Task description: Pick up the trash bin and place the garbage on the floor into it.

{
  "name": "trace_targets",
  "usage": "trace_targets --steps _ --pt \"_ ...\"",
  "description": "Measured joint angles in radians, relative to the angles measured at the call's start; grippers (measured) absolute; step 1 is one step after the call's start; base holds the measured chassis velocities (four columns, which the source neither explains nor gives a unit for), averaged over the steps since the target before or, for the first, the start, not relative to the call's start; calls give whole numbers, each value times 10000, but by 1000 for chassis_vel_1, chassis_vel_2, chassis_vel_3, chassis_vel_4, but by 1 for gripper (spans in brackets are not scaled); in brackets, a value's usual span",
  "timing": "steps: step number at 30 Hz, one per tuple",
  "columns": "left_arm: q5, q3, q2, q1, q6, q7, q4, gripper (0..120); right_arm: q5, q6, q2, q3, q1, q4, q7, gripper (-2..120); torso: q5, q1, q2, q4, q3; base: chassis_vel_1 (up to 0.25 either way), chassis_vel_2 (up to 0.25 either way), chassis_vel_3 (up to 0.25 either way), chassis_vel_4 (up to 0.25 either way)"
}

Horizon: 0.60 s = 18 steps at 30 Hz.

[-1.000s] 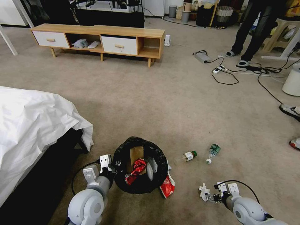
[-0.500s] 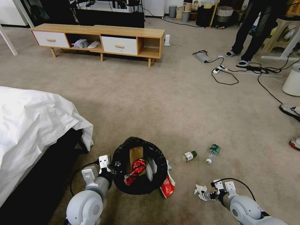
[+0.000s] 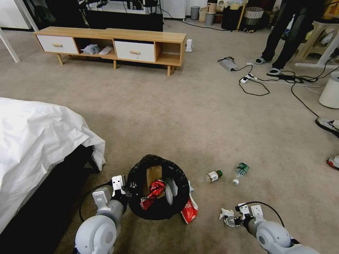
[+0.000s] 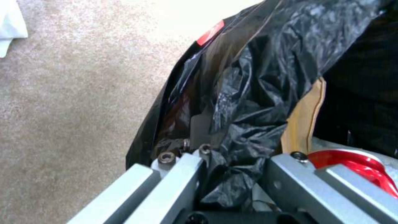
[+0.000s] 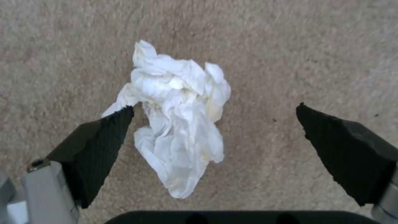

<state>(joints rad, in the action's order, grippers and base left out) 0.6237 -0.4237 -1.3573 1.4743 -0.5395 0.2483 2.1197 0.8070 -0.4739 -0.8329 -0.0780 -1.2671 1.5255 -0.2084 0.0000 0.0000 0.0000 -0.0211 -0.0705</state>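
The trash bin point(image 3: 158, 208), lined with a glossy black bag, stands on the floor point(image 3: 197, 116) close in front of me. My left gripper point(image 3: 126, 189) is shut on its near-left rim; in the left wrist view the left gripper point(image 4: 232, 174) pinches the crinkled bag point(image 4: 257, 87). Inside lie a brown paper bag point(image 3: 154, 173) and a crushed red can point(image 3: 154, 192). A red wrapper point(image 3: 189, 210) lies against the bin's right side. My right gripper point(image 3: 230, 221) is open low over the carpet, around a white tissue point(image 5: 182, 140) that touches one pad. Two bottles point(image 3: 214, 175) point(image 3: 241, 170) lie beyond.
A bed with a white sheet point(image 3: 35, 141) fills the left. A low wooden cabinet point(image 3: 113, 44) stands at the back. Black cables and a power strip point(image 3: 247, 78) run at the far right, near a white bucket point(image 3: 330, 92) and a person's shoes point(image 3: 328, 125).
My right gripper has slid left toward the bin, low over the carpet, and the tissue has shifted a little left with it. The left gripper and bin have stayed put.
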Motion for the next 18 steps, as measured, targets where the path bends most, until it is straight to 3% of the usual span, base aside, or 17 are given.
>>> trace_targets --steps 9,14,18 --pt "1 -32 12 -3 6 -1 -38 0 -39 -3 -170 64 89 -224 116 99 0 0 1 0 0 0 0 0 0" --pt "7 -23 -7 -49 9 -3 -98 0 -58 -12 -179 77 107 -217 182 77 0 0 0 0 0 0 0 0 0" --pt "11 -14 -19 -83 10 -4 -132 0 -58 -4 -169 79 107 -216 184 67 0 0 0 0 0 0 0 0 0"
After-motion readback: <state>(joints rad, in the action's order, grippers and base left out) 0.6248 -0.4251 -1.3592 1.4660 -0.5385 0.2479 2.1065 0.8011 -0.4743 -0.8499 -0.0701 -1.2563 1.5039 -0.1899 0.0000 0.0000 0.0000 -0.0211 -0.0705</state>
